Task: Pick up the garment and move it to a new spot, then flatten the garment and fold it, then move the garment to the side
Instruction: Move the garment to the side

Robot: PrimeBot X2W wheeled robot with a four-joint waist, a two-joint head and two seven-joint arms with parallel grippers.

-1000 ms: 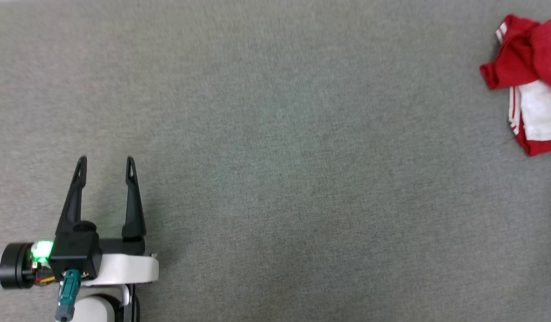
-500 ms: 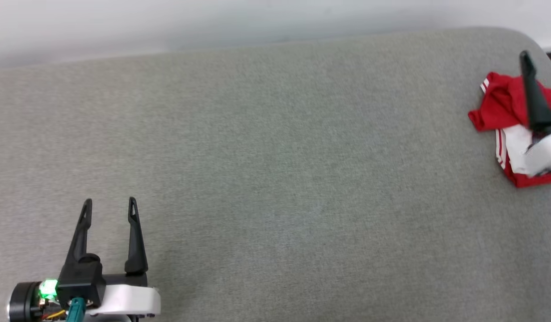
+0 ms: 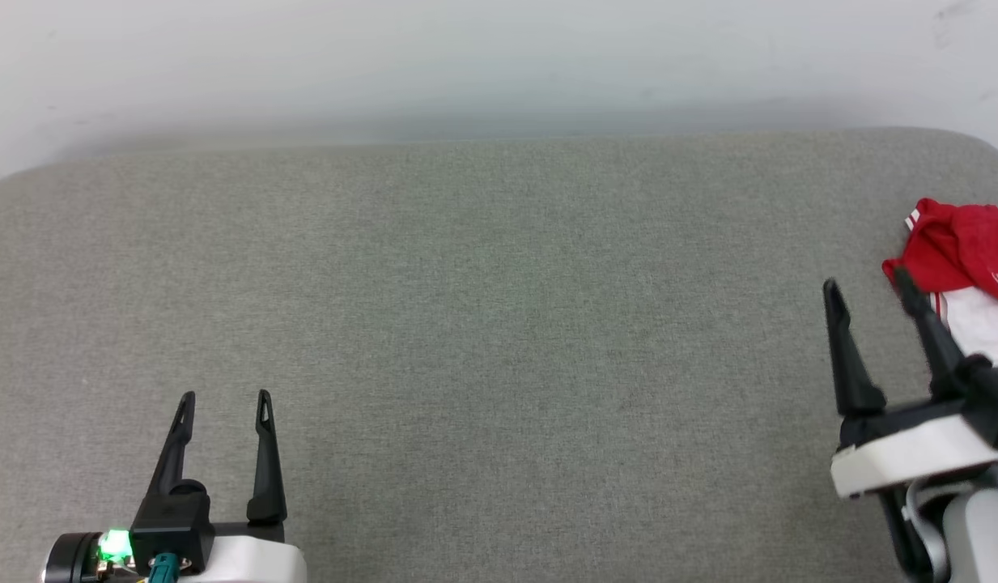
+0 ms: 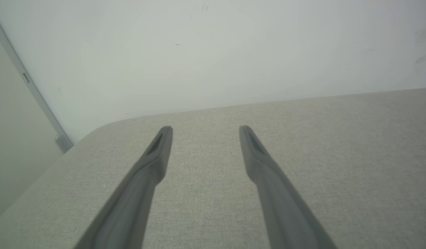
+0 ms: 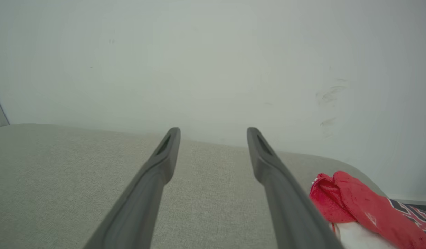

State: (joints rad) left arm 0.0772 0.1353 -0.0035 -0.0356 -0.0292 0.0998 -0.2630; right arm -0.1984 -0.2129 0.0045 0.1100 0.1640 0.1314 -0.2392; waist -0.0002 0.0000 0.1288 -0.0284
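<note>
Reading the head-view shift as camera tilt, not the garment (image 3: 956,247) moving: finding it in the same bunched red-and-white heap at the bench (image 3: 499,324) corner. Seeing the right jaws coming into frame within the last second, now standing apart, 1 fingertip (image 3: 911,295) crossing the garment's near edge, the other just beside the garment, gripping nothing. Seeing the left jaws apart too, idling well away from the garment. Judging it as fitting 2 stages: reaching for pickup, or backing off after a drop. Not lying flat or folded.
</note>
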